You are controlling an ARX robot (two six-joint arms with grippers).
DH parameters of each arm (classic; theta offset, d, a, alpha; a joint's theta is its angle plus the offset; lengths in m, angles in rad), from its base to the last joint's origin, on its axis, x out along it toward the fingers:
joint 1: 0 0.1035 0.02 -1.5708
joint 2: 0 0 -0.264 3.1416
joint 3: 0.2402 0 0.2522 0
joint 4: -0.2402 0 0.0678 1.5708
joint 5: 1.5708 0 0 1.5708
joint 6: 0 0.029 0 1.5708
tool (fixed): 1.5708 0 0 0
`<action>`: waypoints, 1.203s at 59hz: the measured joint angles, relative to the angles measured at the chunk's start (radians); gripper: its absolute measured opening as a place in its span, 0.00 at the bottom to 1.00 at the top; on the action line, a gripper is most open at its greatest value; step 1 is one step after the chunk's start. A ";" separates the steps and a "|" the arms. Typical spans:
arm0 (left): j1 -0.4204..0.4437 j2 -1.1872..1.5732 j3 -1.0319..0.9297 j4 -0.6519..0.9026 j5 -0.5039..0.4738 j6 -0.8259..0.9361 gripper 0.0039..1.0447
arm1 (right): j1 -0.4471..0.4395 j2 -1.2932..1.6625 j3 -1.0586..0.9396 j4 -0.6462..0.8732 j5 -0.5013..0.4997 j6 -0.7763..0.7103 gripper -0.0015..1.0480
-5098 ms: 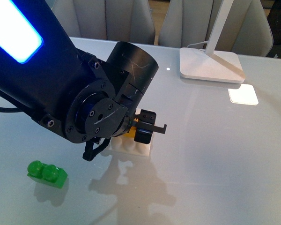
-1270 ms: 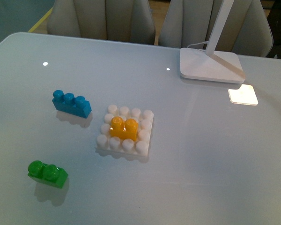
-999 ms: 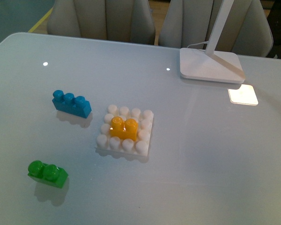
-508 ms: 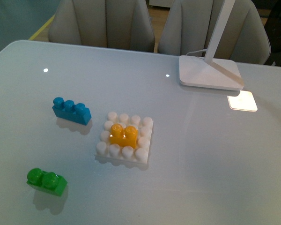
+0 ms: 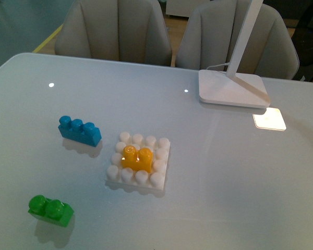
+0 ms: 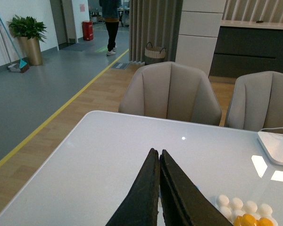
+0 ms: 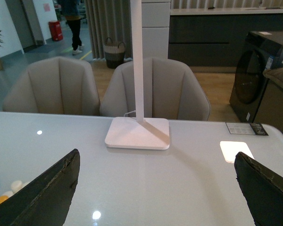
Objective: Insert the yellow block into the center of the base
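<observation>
The yellow block [image 5: 137, 158] stands on the middle studs of the white base [image 5: 162, 144], near the table's centre, with white studs showing all round it. Neither arm shows in the front view. In the left wrist view my left gripper [image 6: 155, 151] is shut with nothing between its fingers, held above the table, and the base [image 6: 236, 203] with the yellow block [image 6: 253, 220] lies off to one side of it. My right gripper [image 7: 156, 155] is open and empty, its fingers [image 7: 52, 193] wide apart, facing the lamp.
A blue three-stud brick [image 5: 79, 129] lies left of the base and a green two-stud brick [image 5: 50, 210] sits near the front left. A white lamp foot [image 5: 230, 88] stands at the back right, with a bright patch [image 5: 269, 119] beside it. Two chairs stand behind the table.
Five seconds ago my left arm hung over the base with its gripper at the yellow block; it has since left the front view. That view has shifted slightly; the bricks stay put.
</observation>
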 joint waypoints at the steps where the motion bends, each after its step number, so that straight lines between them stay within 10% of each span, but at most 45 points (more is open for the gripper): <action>1: 0.000 -0.010 0.000 -0.010 0.000 0.000 0.02 | 0.000 0.000 0.000 0.000 0.000 0.000 0.92; 50: 0.000 -0.262 0.000 -0.267 0.000 0.000 0.02 | 0.000 0.000 0.000 0.000 0.000 0.000 0.92; 71: 0.000 -0.262 0.000 -0.267 0.000 0.000 0.66 | 0.000 0.000 0.000 0.000 0.000 0.000 0.92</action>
